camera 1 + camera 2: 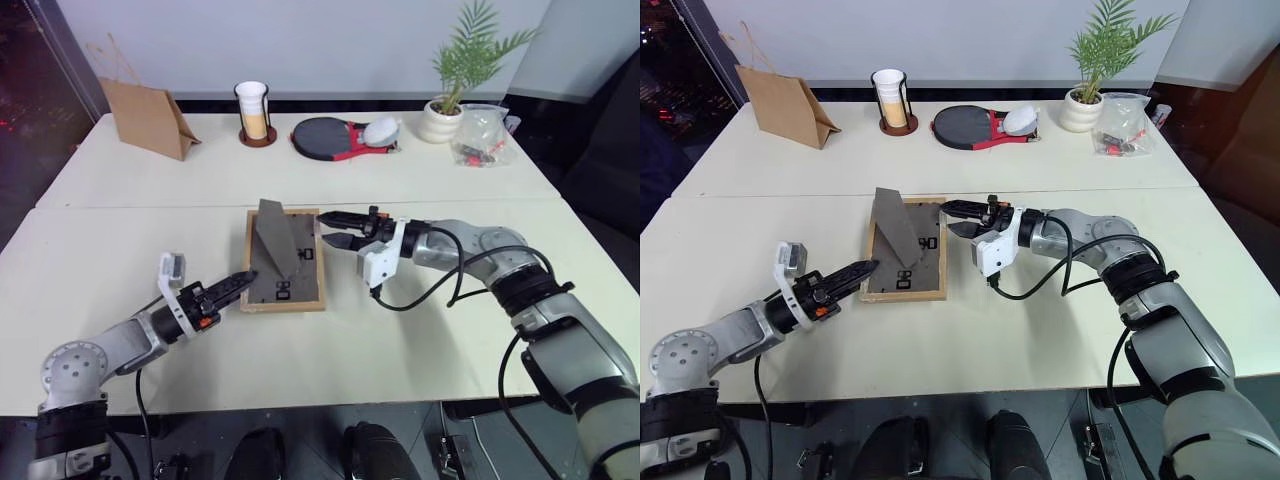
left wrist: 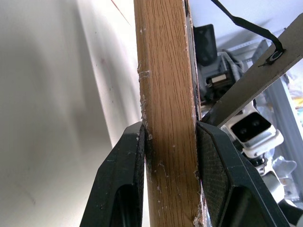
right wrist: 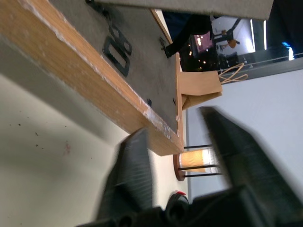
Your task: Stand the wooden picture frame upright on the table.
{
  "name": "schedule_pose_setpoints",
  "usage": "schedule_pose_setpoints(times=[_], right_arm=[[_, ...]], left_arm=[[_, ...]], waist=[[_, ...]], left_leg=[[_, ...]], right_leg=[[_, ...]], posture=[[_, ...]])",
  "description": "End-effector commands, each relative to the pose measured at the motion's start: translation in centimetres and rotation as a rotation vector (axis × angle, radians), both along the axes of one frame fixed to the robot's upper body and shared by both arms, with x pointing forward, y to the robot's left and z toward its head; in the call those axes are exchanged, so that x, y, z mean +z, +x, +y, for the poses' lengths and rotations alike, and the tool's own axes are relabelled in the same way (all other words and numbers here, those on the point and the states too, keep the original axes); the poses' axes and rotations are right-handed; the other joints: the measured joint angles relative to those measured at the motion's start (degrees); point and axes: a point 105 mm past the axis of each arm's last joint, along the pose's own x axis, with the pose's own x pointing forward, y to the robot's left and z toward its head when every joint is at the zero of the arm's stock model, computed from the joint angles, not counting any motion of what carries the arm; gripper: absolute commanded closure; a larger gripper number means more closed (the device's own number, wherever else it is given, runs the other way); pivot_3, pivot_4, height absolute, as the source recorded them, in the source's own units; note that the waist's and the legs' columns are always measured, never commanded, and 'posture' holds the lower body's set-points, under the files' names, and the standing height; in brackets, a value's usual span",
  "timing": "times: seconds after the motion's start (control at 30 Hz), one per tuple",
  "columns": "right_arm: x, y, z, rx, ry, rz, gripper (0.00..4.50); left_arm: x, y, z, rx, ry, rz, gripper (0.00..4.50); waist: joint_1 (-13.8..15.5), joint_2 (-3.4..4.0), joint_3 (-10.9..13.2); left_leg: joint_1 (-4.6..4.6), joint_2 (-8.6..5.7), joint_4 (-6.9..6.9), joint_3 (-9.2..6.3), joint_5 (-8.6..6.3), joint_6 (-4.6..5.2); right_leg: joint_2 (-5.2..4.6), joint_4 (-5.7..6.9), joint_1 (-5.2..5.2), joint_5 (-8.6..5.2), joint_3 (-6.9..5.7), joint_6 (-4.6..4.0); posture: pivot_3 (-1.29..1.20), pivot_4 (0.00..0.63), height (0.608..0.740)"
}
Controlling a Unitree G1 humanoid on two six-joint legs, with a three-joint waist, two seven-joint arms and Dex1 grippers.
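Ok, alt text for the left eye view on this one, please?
A wooden picture frame is held, back to the camera, above a cream table, its fold-out stand raised, with the left tool clamped on its near-left edge and the right tool open by its far-right corner. Along the far edge stand a brown paper bag, cup holder, paddle and potted plant.

The scene is bright and evenly lit from above. The table point(image 1: 130, 260) looks pale, with no strong glare. Shadows are soft and short: one lies under the right arm, a faint one beside the frame point(image 1: 284, 262). The far left corner is dark. The head views curve a little at the edges. The right gripper's fingers point(image 3: 135, 175) are blurred in its wrist view.
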Motion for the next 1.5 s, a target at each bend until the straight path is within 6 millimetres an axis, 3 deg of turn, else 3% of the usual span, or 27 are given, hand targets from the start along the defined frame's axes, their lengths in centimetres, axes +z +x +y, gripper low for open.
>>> schedule_pose_setpoints(times=[0.03,0.07,0.37,0.47,0.63,0.77,0.8,0.93,0.97,1.1,1.2,1.4,1.5], right_arm=[[2.1,-0.3,0.6,0.039,0.025,-0.077,0.20],[2.0,-0.2,0.5,0.035,0.017,-0.082,0.05],[1.5,-0.1,1.3,0.064,0.023,-0.092,0.05],[1.6,0.0,1.4,0.068,0.028,-0.093,1.18],[1.8,0.1,1.2,0.066,0.034,-0.090,3.57],[2.1,0.3,0.9,0.048,0.071,-0.062,3.61],[2.2,0.3,0.9,0.047,0.076,-0.056,3.61],[2.7,0.2,0.7,0.049,0.121,0.014,3.61],[2.7,0.2,0.7,0.043,0.138,0.059,3.61],[2.2,-0.2,0.7,0.033,0.188,0.279,3.61],[2.3,-0.9,1.3,0.034,0.302,0.646,3.61],[3.7,-2.5,2.9,0.157,0.374,1.267,3.61],[3.4,-2.1,3.3,0.162,0.382,1.442,3.61]], left_arm=[[2.8,-0.6,-1.6,-0.080,-0.047,-0.095,3.45],[3.1,-0.6,-1.7,-0.083,-0.049,-0.099,3.45],[4.2,-0.7,-3.1,-0.108,-0.051,-0.097,3.45],[4.6,-0.6,-3.4,-0.108,-0.048,-0.098,3.45],[5.0,-0.7,-3.8,-0.097,-0.041,-0.095,3.45],[5.3,-0.8,-4.0,-0.094,-0.033,-0.097,3.45],[5.3,-0.8,-4.0,-0.094,-0.027,-0.097,2.45],[4.6,-1.1,-2.4,-0.082,0.122,-0.126,0.60],[4.5,-1.1,-1.5,-0.072,0.195,-0.149,0.04],[3.7,-1.0,2.5,-0.084,0.598,-0.312,0.04],[4.8,0.0,5.9,-0.066,0.805,-0.437,0.04],[7.1,1.8,7.1,-0.009,0.845,-0.558,0.04],[7.4,2.1,6.7,-0.013,0.843,-0.586,0.04]], waist=[[0.0,0.00,0.0],[0.0,0.00,0.0],[0.0,0.00,0.0],[0.0,0.00,0.0],[0.0,-0.01,0.0],[0.0,-0.01,0.0],[0.0,-0.01,0.0],[-0.1,-0.01,0.0],[-0.2,-0.01,0.0],[-0.3,0.02,0.0],[0.0,0.07,0.1],[0.5,0.13,0.1],[0.8,0.12,0.1]], left_leg=[[0.00,0.00,0.00,0.00,0.00,0.00],[0.00,0.00,0.00,0.00,0.00,-0.01],[0.01,0.00,0.00,-0.01,0.04,-0.07],[0.01,-0.01,0.01,0.00,0.06,-0.10],[0.00,-0.01,0.02,0.00,0.10,-0.18],[0.02,-0.01,0.03,-0.01,0.10,-0.17],[0.02,-0.01,0.04,-0.01,0.10,-0.17],[0.03,-0.01,0.03,-0.02,0.09,-0.15],[0.04,0.00,0.02,-0.02,0.09,-0.15],[0.09,-0.03,-0.06,0.03,0.00,0.00],[0.13,0.08,-0.12,-0.05,-0.04,0.07],[0.09,0.05,0.01,-0.06,-0.14,0.25],[0.09,0.06,-0.01,-0.06,-0.15,0.26]], right_leg=[[0.00,0.00,0.00,0.00,0.00,0.00],[0.00,0.00,0.00,0.00,0.00,0.00],[0.02,0.02,0.01,0.00,0.00,0.00],[0.02,0.02,0.01,0.00,0.00,0.00],[0.01,0.01,0.02,0.00,0.00,0.00],[0.01,0.00,0.05,0.00,0.00,0.00],[0.01,0.01,0.06,0.00,0.00,0.00],[0.06,0.00,0.07,0.00,0.00,0.00],[0.08,0.01,0.07,0.00,-0.01,0.00],[0.33,-0.02,0.07,-0.01,-0.04,-0.01],[0.38,-0.06,0.15,-0.02,-0.10,-0.04],[0.06,-0.03,0.17,0.00,-0.17,-0.03],[0.03,-0.03,0.15,0.00,-0.18,-0.03]], posture=[[0.00,0.150,0.740],[0.00,0.150,0.740],[0.00,0.150,0.740],[0.00,0.150,0.740],[0.00,0.150,0.740],[0.00,0.150,0.740],[0.00,0.150,0.740],[0.00,0.150,0.740],[0.00,0.150,0.740],[0.00,0.150,0.740],[0.00,0.150,0.740],[0.00,0.150,0.740],[0.00,0.150,0.740]])
